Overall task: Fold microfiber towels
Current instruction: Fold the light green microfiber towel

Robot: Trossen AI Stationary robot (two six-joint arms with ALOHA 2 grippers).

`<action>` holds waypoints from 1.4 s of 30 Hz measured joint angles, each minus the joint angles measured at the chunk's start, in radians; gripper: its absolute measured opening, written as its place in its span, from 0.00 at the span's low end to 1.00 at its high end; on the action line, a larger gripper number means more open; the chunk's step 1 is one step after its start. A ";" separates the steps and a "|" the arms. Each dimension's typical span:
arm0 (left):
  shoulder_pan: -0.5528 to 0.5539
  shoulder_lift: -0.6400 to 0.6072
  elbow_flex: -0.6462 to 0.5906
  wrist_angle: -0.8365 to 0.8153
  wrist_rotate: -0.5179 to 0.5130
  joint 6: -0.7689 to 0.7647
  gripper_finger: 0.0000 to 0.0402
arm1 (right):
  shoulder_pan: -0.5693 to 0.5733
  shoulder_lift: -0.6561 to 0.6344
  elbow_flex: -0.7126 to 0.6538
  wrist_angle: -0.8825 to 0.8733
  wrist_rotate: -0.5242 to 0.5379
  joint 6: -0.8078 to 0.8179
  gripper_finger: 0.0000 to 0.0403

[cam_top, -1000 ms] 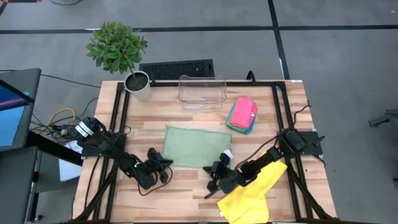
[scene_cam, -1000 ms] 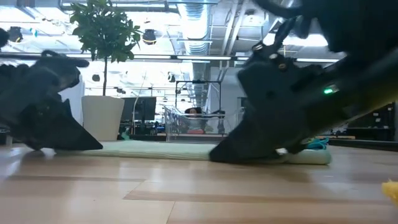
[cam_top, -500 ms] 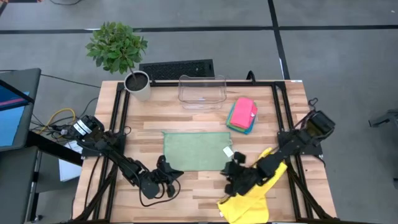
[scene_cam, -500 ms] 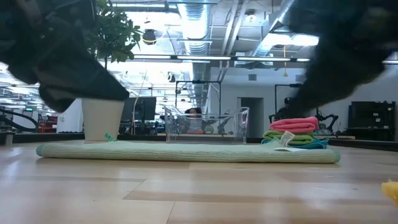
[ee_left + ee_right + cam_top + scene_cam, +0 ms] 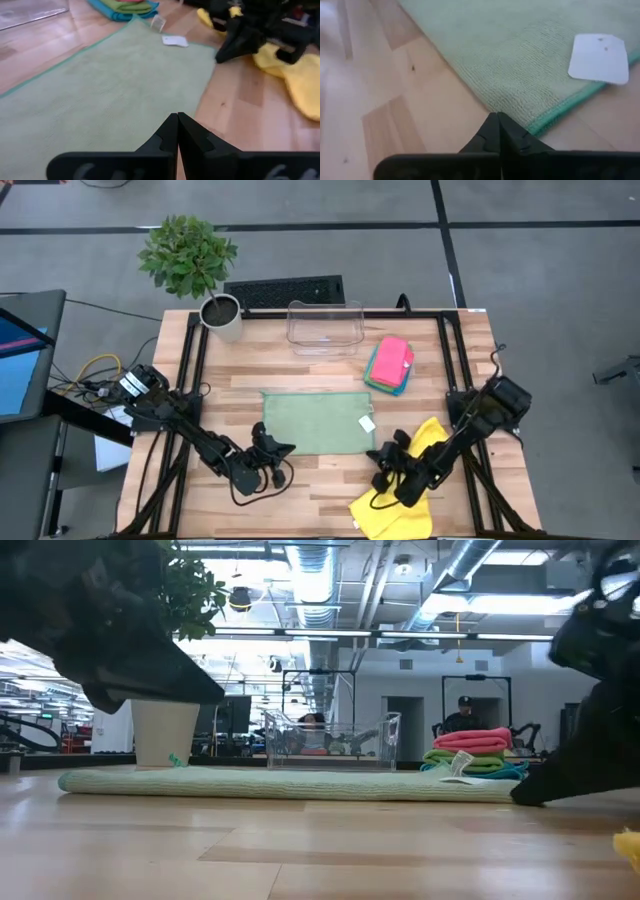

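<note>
The pale sage green towel (image 5: 318, 421) lies flat on the wooden table as a rectangle, a white tag (image 5: 599, 58) by its near right corner. My left gripper (image 5: 177, 117) is shut and hangs above the towel's near left corner; in the low view (image 5: 215, 697) it is clear of the cloth. My right gripper (image 5: 497, 116) is shut, low at the towel's near right corner (image 5: 374, 457). A yellow towel (image 5: 400, 500) lies crumpled under the right arm. Pink, green and blue towels (image 5: 390, 364) sit stacked at the far right. My right gripper's shut fingertips stand low over the table at the hemmed edge (image 5: 555, 112) of the sage towel's near right corner, slanting down from the near right. I cannot tell whether they touch the cloth, which lies flat.
A clear plastic bin (image 5: 325, 327) stands at the far middle, a potted plant (image 5: 220, 315) at the far left corner and a keyboard (image 5: 285, 290) behind the table. Bare wood runs along the near edge between the arms.
Only the left gripper has drawn back from the sage towel's near edge. The left one has risen and moved toward the near edge. The right one has slid toward the near right. The towel's near edge, uneven a second ago, now lies straight and flat.
</note>
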 joint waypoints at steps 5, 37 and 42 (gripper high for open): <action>0.001 0.000 0.000 0.000 0.006 0.000 0.00 | 0.036 0.003 0.005 -0.007 0.008 0.079 0.06; 0.001 0.000 0.000 -0.043 0.014 -0.020 0.00 | 0.006 -0.263 0.005 -0.146 -0.077 -0.226 0.08; 0.002 0.000 0.000 -0.046 0.007 -0.014 0.00 | -0.045 -0.334 0.006 -0.220 -0.320 -0.298 0.22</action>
